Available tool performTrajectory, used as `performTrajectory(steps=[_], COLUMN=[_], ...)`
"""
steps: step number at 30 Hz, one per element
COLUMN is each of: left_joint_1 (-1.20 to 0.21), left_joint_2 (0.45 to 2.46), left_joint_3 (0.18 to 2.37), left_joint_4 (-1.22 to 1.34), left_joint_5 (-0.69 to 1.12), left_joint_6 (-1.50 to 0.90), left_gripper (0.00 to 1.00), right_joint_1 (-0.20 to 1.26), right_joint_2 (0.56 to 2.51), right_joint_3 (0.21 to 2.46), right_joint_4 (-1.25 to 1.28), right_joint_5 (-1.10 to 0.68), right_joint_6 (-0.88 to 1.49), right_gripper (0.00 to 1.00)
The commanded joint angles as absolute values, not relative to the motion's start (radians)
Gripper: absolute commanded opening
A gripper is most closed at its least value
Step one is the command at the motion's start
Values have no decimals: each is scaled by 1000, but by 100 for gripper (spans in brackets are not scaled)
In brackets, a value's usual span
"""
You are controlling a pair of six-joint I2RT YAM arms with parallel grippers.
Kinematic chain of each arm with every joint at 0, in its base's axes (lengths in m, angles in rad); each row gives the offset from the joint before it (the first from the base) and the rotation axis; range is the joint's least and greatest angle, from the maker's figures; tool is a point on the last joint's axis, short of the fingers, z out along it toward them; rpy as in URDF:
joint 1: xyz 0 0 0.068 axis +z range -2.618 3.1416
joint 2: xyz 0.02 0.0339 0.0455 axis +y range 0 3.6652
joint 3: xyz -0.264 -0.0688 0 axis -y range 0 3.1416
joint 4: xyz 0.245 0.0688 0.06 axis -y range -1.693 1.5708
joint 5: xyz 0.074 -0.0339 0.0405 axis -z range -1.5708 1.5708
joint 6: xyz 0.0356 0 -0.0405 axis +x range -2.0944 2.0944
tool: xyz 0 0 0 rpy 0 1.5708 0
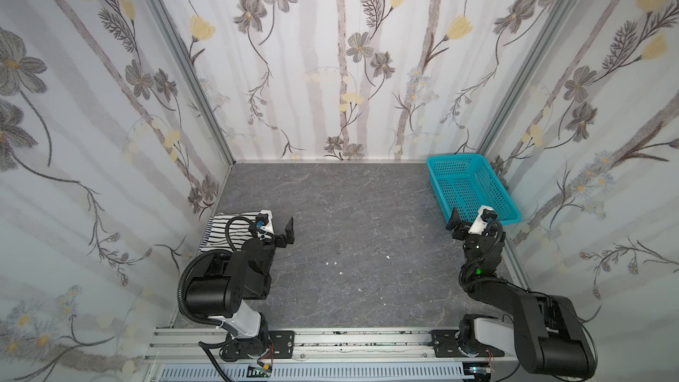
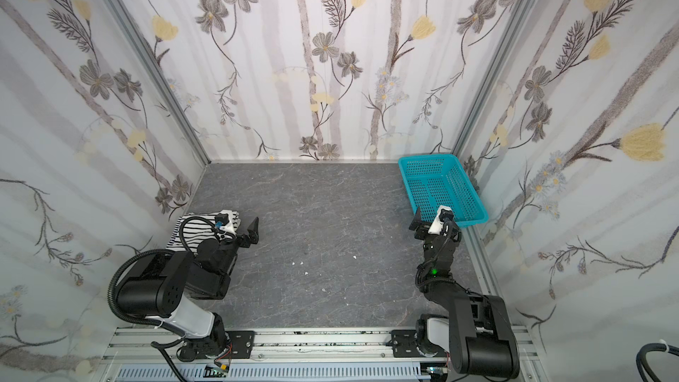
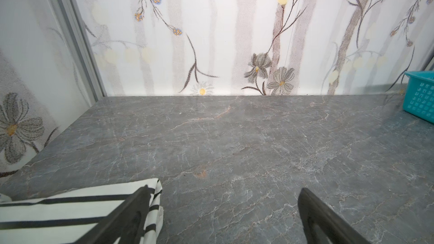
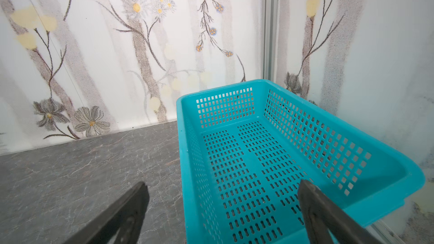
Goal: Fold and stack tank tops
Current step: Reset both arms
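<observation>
White black-striped tank top (image 3: 58, 210) partly beneath wide, empty left pincer (image 3: 225, 188); right pincer (image 4: 223, 183) wide too.

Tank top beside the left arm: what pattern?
The tank top is white with widely spaced black stripes. It shows best in the left wrist view.

Black articulated left arm (image 1: 220, 284) and right arm (image 1: 543, 325): white base links (image 1: 244, 321), ribbed black cable conduit (image 1: 180, 288), green indicator light (image 1: 478, 271).
</observation>
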State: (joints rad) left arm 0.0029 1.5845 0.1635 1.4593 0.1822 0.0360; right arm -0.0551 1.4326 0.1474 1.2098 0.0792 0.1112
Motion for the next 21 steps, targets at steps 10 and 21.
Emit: performTrajectory(steps=[10,21], left_joint_1=[26,25], left_joint_2=[1588,1589], left_joint_3=[223,227], left_joint_4=[1374,1371], left_joint_5=[241,162], left_joint_6=[-5,-35], left_gripper=[100,100], right_joint_1=[1,8], right_joint_2=[1506,1511], right_joint_3=[192,202], right_joint_4=[1323,1312], right_joint_5=[97,72], right_joint_6=[61,43], right_gripper=[100,100])
